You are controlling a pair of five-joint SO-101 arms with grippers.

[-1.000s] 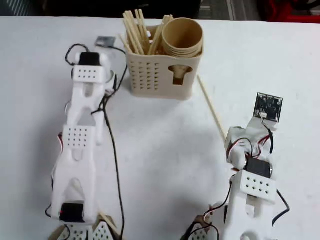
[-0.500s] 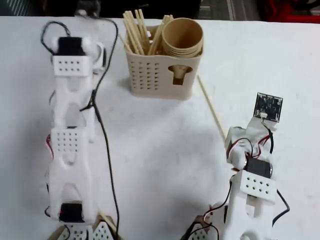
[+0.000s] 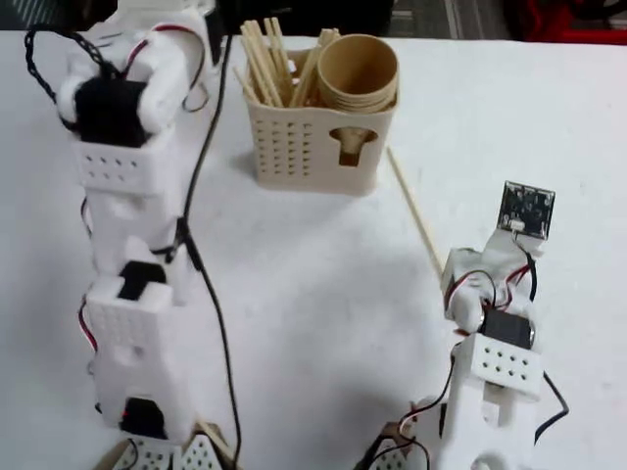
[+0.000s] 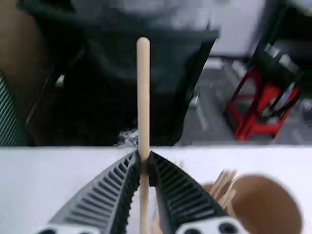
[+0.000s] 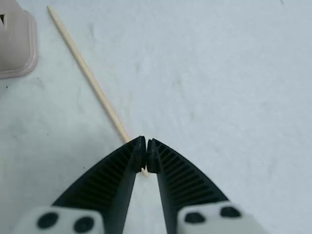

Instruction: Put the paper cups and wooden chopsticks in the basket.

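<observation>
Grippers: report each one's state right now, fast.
Left gripper: shut on the upright chopstick.
Right gripper: shut, tips above the end of the lying chopstick; it pinches nothing.

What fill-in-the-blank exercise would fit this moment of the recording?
1. The left hand holds one pale wooden chopstick up in the ___.
2. The stacked brown paper cups stand ___ the cream perforated plastic basket.
3. The right hand is shut on nothing, above the end of a long wooden chopstick lying on the white ___.
Missing words: air; inside; table.
</observation>
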